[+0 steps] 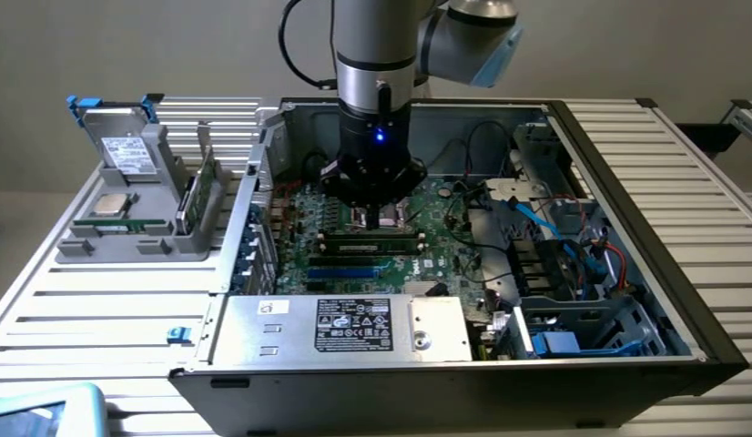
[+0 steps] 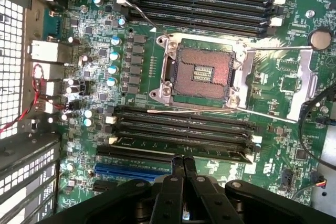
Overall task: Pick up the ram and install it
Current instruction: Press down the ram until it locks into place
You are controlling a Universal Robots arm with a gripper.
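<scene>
The ram [image 2: 184, 149] is a long green stick lying in one of the black slots beside the open processor socket [image 2: 202, 72]; in the exterior view it shows as a green strip [image 1: 372, 242] on the motherboard. My gripper [image 2: 182, 165] hangs just over the ram's long edge, near its middle, fingers pressed together with nothing between them. Whether the tips touch the stick I cannot tell. In the exterior view the gripper [image 1: 379, 218] reaches down into the open computer case, directly above the slots.
A grey holder [image 1: 133, 238] at the exterior view's left carries a square silver chip [image 1: 113, 202] and an upright green board [image 1: 198, 198]. The power supply box [image 1: 340, 326], cables [image 1: 558, 228] and case walls [image 1: 631, 218] surround the board. Further black slots [image 2: 199, 6] lie beyond the socket.
</scene>
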